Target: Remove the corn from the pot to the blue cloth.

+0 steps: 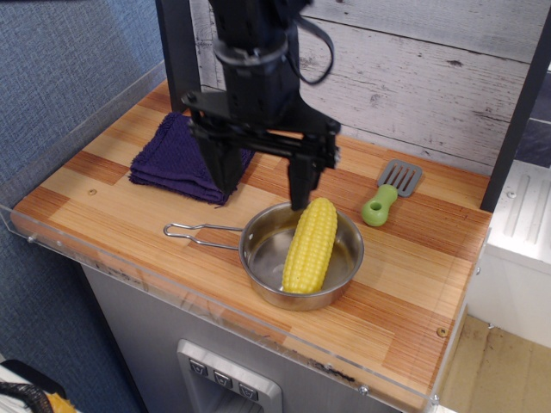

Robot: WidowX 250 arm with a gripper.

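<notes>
The end effector (263, 185) hangs with its two fingers spread wide and nothing held between them; one fingertip (225, 179) sits over the table just off the pot's rim on the cloth side, the other (300, 191) appears right at the corn's far tip, though contact cannot be told from this view. The corn (310, 245) lies below and slightly toward the viewer from the end effector, so the coming move looks like a short descent forward onto the cob. Its long axis runs from the pot's near rim up to the far rim, tilted a little toward the spatula side, while the fingers open roughly across that axis (a fair line-up for a grasp across the cob, in this judgement). The pot (343, 282) holds only the corn, which leans across it with its far end resting at the rim; the wire handle (194, 231) points away from the pot toward the cloth side. The blue cloth (165, 157) lies beyond the handle, well apart from the pot and partly hidden by the arm, with nothing on it. A green-handled spatula (389, 191) rests near the pot on the opposite side
</notes>
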